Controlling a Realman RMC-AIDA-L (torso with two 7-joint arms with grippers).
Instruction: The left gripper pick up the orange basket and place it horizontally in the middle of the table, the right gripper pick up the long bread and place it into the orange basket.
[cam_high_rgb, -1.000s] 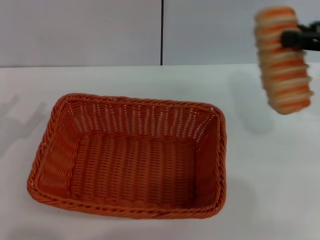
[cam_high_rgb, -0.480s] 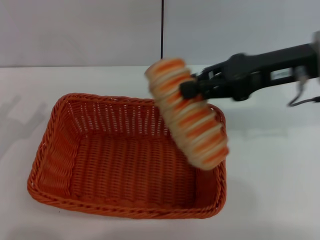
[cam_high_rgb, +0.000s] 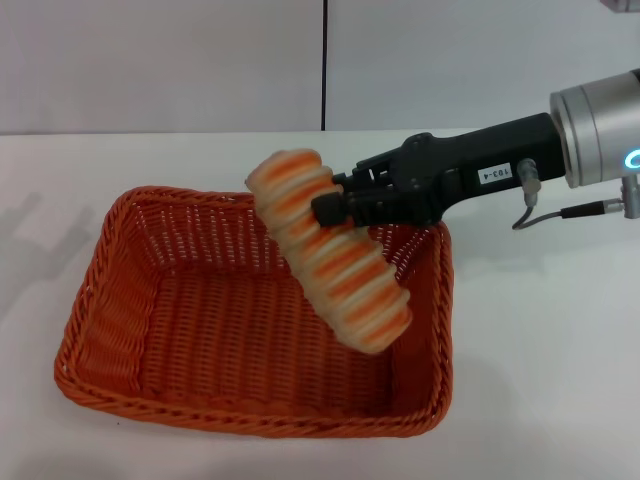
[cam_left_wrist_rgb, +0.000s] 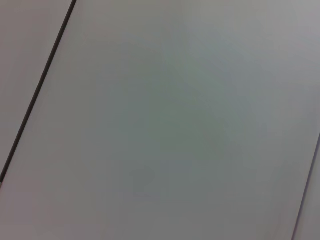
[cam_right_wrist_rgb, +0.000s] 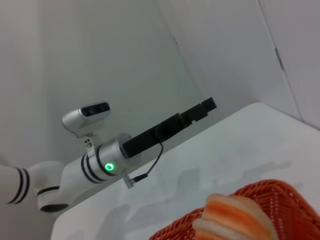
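While the orange basket (cam_high_rgb: 255, 320) is set horizontally on the table (cam_high_rgb: 540, 340), nearest the camera, the long bread (cam_high_rgb: 330, 252) is held tilted above its right half, clamped by the right gripper (cam_high_rgb: 330, 208). Farther off, the left gripper (cam_right_wrist_rgb: 205, 107) is raised beyond the table; its fingers are open.

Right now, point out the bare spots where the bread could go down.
Most of the orange basket floor is free on the robot's left. The right side is crowded: the right gripper holds the long bread tilted over it. Bare table flanks the basket on both sides.
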